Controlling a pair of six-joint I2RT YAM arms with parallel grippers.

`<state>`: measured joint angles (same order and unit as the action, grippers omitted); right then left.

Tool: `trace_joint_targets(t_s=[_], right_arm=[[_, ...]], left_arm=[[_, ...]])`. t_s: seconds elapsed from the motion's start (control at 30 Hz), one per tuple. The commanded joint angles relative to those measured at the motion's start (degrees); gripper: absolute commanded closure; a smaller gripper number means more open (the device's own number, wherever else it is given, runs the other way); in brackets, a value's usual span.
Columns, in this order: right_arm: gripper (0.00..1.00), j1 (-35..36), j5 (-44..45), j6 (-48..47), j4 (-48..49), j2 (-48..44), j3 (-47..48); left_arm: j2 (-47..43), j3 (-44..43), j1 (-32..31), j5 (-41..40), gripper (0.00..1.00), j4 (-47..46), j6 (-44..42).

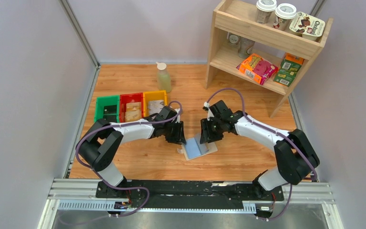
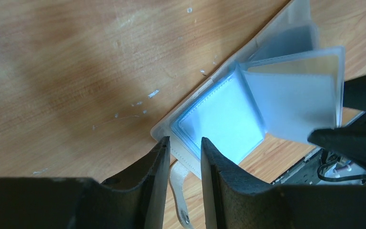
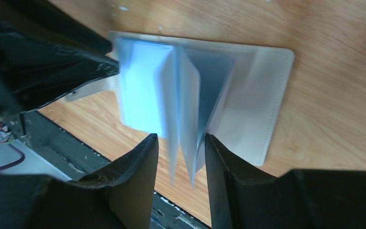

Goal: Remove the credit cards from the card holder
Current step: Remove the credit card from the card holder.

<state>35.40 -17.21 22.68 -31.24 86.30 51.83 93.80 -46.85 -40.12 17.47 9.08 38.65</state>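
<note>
Between the two grippers, toward the near middle of the table: card holder point(image 1: 199, 148), spread open with its beige cover down and pale blue clear sleeves point(image 3: 183, 95) fanned upward. At its clasp-tab corner, left gripper point(image 2: 183, 143), fingers a narrow gap apart, tips seemingly pressing the cover flat, nothing clamped. Over the spine, right gripper point(image 3: 181, 140), partly closed astride a few standing sleeves; cannot tell whether pinching one or only brushing it. No card plainly showing in the visible pockets, one darker sleeve possibly hiding something. Looks like the leafing step: turning sleeves to find whatever remains. Probably well along, with credit cards point(image 1: 132, 113), by the look of them, already lying in the green, red and yellow bins point(image 1: 107, 98) just beyond the left arm. Next, likely: keep the cover pinned, turn one sleeve at a time, then nip any exposed card edge and slide it out along its pocket. Underneath, scuffed wooden table point(image 1: 248, 152); farther back, a bottle point(image 1: 163, 76) and a wooden shelf point(image 1: 213, 52) with cups and snack boxes; grey walls all round, a metal rail at the near edge.
</note>
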Motion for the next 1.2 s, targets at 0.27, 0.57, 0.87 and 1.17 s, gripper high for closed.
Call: trace_joint_targets(t_s=[0.27, 0.57, 0.87, 1.17], right_arm=[[0.47, 4.7, -7.7, -0.7, 1.6, -2.7, 2.9], [0.44, 6.5, -2.1, -0.6, -0.3, 0.0, 4.5], [0.45, 6.4, 22.8, 2.4, -7.6, 2.0, 4.9], [0.33, 6.4, 19.9, 2.3, -2.5, -4.5, 2.3]], left_arm=[[-3.6, -0.3, -0.2, -2.7, 0.62, -2.0, 0.1], [-6.4, 1.1, -0.2, -3.4, 0.62, -2.7, 1.1], [-9.0, 1.4, -0.2, -3.9, 0.62, -2.1, 1.2], [-9.2, 0.7, -0.2, -2.3, 0.61, -1.7, 1.2]])
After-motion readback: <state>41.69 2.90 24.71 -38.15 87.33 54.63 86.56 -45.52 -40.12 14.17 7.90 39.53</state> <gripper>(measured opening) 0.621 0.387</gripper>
